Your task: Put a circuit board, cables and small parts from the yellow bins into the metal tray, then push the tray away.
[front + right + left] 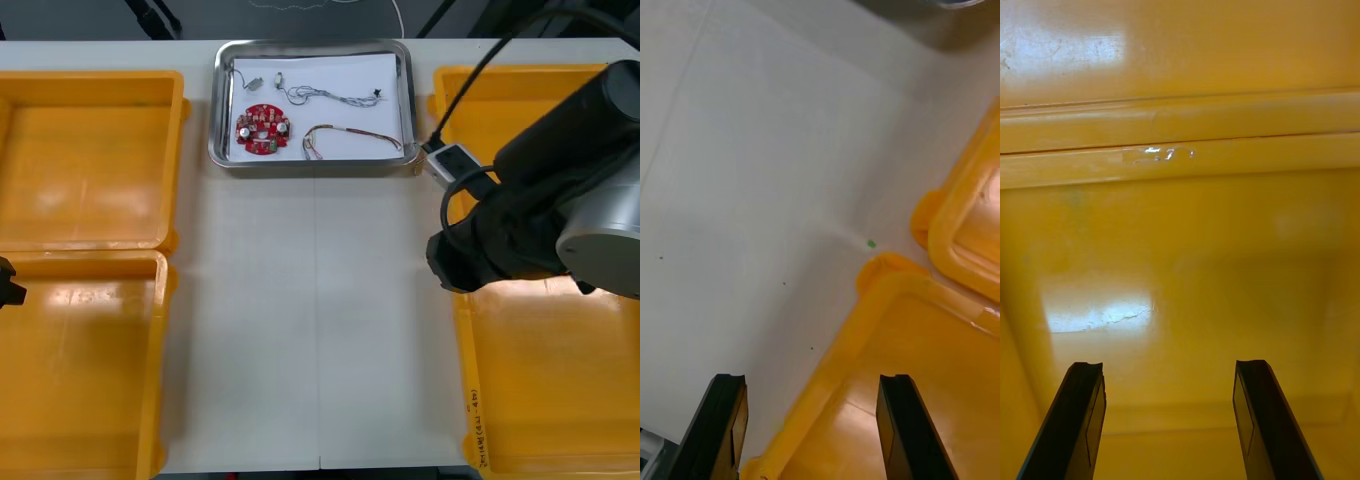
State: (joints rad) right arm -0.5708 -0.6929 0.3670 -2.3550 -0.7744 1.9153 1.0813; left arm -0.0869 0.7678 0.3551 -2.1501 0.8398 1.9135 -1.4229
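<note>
Right gripper [812, 390]: my fingers stand wide apart and hold nothing, hanging over the table-side rim of the near right yellow bin [865, 330], one finger above the table [752, 187], the other above the bin floor. Left gripper [1169, 375]: my fingers are equally wide and empty, over the floor of a left yellow bin [1180, 225]. Metal tray [222, 100] is at the table's 12 o'clock. Inside it: circuit board [263, 129] at 8 o'clock, red and yellow cable [350, 135] at 5, pale twisted cable [330, 96] at 1, small metal parts [255, 81] at 11.

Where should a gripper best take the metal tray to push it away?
Probably the metal tray at the middle of its near rim, coming from the robot's side: that raised lip runs straight across and faces the arms.
</note>
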